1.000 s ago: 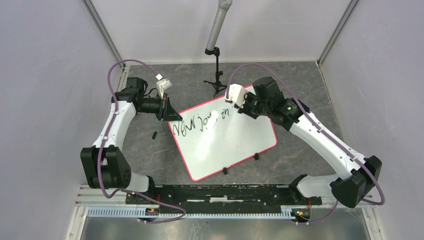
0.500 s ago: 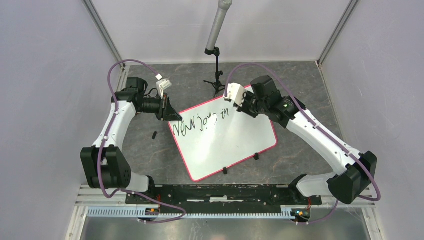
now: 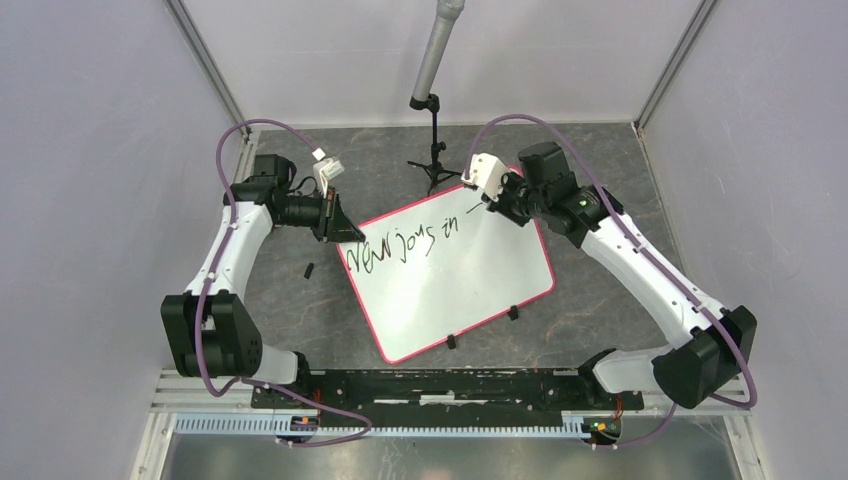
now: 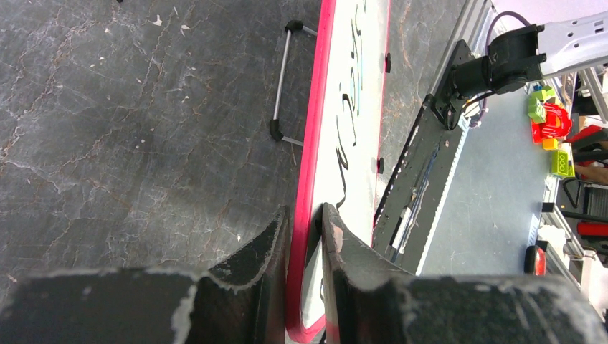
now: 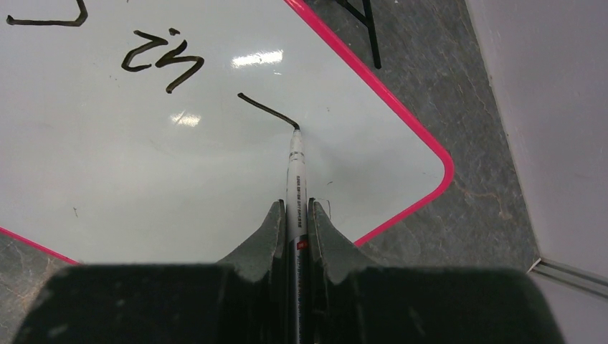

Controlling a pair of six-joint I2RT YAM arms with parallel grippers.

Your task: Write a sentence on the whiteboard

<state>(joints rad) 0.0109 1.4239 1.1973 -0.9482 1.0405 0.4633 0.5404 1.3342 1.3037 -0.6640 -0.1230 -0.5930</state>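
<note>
The whiteboard (image 3: pixel 460 290), white with a pink-red rim, lies slanted on the dark table. My left gripper (image 3: pixel 335 226) is shut on its far-left corner; in the left wrist view the rim (image 4: pixel 315 129) runs between the fingers of the left gripper (image 4: pixel 305 211). The sentence (image 3: pixel 400 244) is one slanted black line ending in "in" (image 5: pixel 161 61). My right gripper (image 5: pixel 295 204) is shut on a white marker (image 5: pixel 295 161). The marker's tip touches the board at the end of a short fresh stroke (image 5: pixel 265 109), near the board's far-right corner (image 3: pixel 497 203).
A black tripod (image 3: pixel 432 155) with a grey pole (image 3: pixel 437 50) stands just behind the board. Small black clips (image 3: pixel 512 313) sit on the board's near edge, and a loose black piece (image 3: pixel 310 270) lies to its left. Walls enclose the table on three sides.
My right gripper has moved right along the board with the marker, drawing a short stroke after "in". The left gripper and the board have not moved.
</note>
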